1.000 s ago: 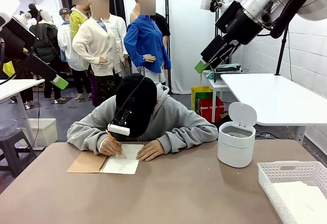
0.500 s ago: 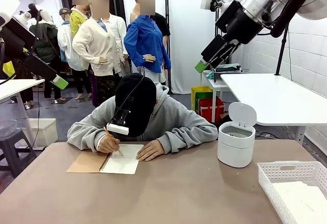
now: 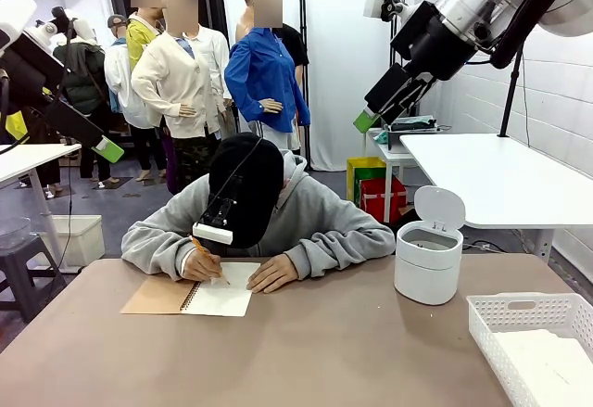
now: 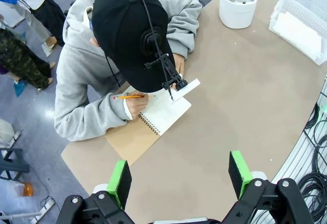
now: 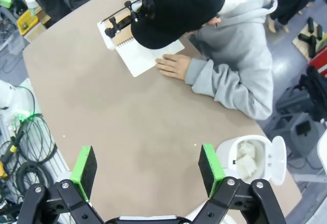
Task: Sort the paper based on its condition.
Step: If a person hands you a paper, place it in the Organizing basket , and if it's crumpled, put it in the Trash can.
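Note:
Smooth white paper sheets (image 3: 547,367) lie flat in the white basket (image 3: 519,312) at the table's near right, and the left wrist view shows those sheets (image 4: 299,30) too. Crumpled paper wads (image 5: 247,155) sit inside the open white bin (image 5: 265,170). My left gripper (image 4: 180,178) hangs open and empty high above the table's left side; the front view has it (image 3: 107,149) at the upper left. Also open and empty, my right gripper (image 5: 147,170) is held high over the table and appears at the upper right (image 3: 366,120) in the front view.
At the far side a person in a grey hoodie (image 3: 315,222) leans over a spiral notebook (image 3: 219,294), writing with a pencil (image 4: 129,97). The lidded bin (image 3: 428,260) stands at the right, behind the basket. Bare tabletop (image 3: 324,351) spreads across the middle and front.
Only the person's writing hand and pencil have shifted slightly on the notebook. Both arms are still.

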You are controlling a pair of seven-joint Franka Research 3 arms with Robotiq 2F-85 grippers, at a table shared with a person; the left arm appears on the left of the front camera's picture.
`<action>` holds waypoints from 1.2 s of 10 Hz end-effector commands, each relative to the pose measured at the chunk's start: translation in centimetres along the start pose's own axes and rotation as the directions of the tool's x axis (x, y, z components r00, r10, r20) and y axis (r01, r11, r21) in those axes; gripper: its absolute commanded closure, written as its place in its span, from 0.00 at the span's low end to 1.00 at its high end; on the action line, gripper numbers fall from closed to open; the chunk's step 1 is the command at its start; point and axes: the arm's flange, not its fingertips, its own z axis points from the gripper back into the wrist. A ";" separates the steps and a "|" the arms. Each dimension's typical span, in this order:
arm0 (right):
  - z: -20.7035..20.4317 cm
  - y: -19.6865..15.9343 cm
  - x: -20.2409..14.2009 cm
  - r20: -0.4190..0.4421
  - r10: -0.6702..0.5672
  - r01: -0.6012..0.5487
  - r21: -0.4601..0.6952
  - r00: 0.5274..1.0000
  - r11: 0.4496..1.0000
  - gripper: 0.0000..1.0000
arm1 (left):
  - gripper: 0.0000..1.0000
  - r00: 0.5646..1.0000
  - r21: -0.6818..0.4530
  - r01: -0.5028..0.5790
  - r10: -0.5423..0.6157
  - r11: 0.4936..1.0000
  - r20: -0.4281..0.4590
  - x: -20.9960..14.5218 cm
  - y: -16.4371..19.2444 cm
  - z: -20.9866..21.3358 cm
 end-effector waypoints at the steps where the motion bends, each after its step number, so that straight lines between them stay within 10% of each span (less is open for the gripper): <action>1: -0.1 0.1 -0.1 0.004 -0.004 0.004 0.006 1.000 1.000 0.00 | 0.00 1.000 -0.005 -0.001 0.001 1.000 0.003 0.0 0.1 0.1; 12: -0.1 0.1 -0.1 0.004 -0.004 0.004 0.006 1.000 1.000 0.00 | 0.00 1.000 -0.005 -0.001 0.001 1.000 0.003 0.0 0.1 0.1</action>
